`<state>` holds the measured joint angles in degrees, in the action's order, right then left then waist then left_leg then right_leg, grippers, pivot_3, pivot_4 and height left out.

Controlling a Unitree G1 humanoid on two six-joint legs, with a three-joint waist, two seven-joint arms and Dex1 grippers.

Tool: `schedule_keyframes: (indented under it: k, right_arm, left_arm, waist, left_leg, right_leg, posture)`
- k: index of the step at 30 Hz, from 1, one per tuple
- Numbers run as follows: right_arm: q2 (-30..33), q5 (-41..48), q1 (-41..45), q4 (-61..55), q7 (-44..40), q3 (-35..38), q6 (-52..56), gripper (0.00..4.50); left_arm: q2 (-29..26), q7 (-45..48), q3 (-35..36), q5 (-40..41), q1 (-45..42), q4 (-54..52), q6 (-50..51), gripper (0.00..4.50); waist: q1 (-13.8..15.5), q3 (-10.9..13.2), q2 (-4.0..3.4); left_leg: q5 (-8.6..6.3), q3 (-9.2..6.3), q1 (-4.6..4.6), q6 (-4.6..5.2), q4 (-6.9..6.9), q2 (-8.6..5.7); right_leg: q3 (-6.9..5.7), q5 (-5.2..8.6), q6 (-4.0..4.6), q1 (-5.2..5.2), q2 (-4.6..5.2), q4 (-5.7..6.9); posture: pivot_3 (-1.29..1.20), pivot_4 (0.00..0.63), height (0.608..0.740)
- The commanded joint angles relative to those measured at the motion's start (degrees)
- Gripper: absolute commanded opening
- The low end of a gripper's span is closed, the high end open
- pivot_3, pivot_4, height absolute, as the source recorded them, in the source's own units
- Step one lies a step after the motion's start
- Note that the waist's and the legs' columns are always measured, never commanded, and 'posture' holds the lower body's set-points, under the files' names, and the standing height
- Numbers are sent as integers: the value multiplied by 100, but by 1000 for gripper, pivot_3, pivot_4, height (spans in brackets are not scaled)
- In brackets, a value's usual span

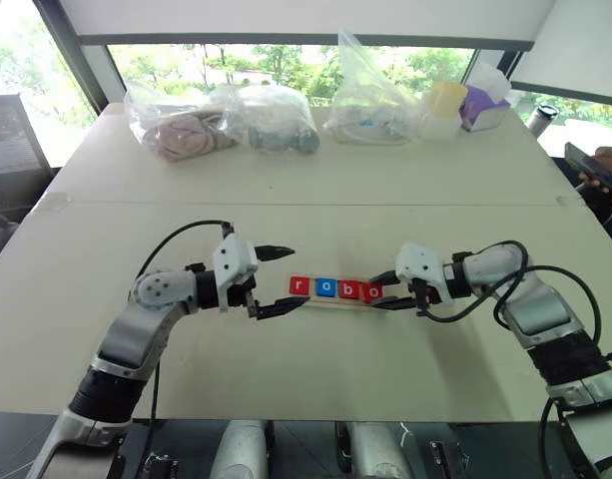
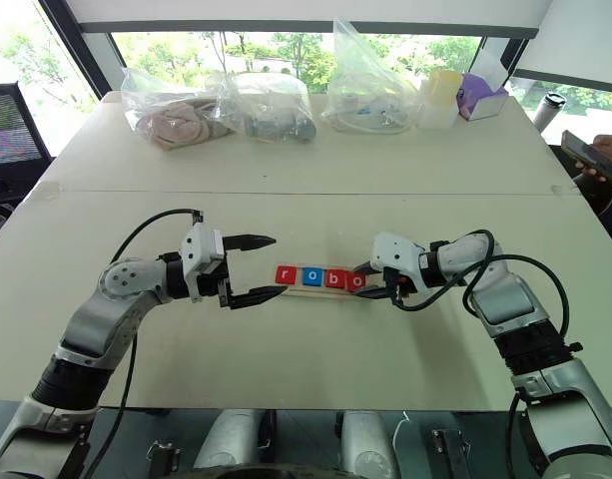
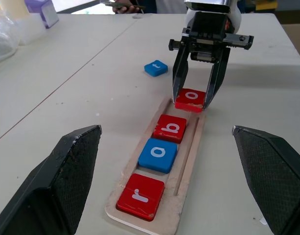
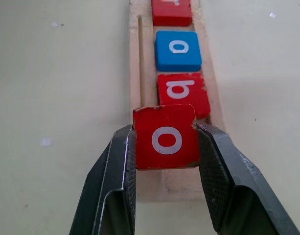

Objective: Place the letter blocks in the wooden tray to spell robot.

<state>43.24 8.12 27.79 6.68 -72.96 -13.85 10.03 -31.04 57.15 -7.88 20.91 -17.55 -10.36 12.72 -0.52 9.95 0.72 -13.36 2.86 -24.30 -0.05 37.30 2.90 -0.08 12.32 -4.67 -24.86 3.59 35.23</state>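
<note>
The right gripper (image 4: 165,142) pinches the red o tile (image 4: 166,137) by its side edges over the wooden tray (image 3: 189,169) — rigid, light, probably slick — while the left gripper (image 1: 276,281) hangs wide open, empty.

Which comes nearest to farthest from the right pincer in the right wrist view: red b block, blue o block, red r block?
From the right pincer, shut on the red o block:
1. Red b block, next along the wooden tray.
2. Blue o block, mid-tray.
3. Red r block, at the far end.
</note>
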Motion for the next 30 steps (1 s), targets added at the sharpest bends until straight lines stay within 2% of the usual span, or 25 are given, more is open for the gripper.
schedule_keyframes:
  k: [1,24,30]
  right_arm:
    - [-36,-66,182,150,-37,26,-150,1165]
    - [-244,-222,461,650,-98,2,-227,1165]
    - [-233,-185,484,575,-169,10,-128,4243]
  left_arm:
    - [7,-65,86,54,28,-260,20,4500]
    - [88,-179,64,39,66,-317,56,4500]
    - [95,-201,62,35,73,-329,56,4500]
  waist:
    - [-2,0,0]
    - [-6,0,0]
    - [-7,0,0]
  left_leg:
    - [0,1,0,0,0,0]
    - [0,1,1,0,1,0]
    - [1,1,1,0,2,0]
  right_leg:
    - [0,0,0,0,0,0]
    - [0,-1,-1,0,-1,3]
    - [0,-1,-1,0,-1,7]
  posture:
    - [0,150,740]
    - [0,150,740]
    - [0,150,740]
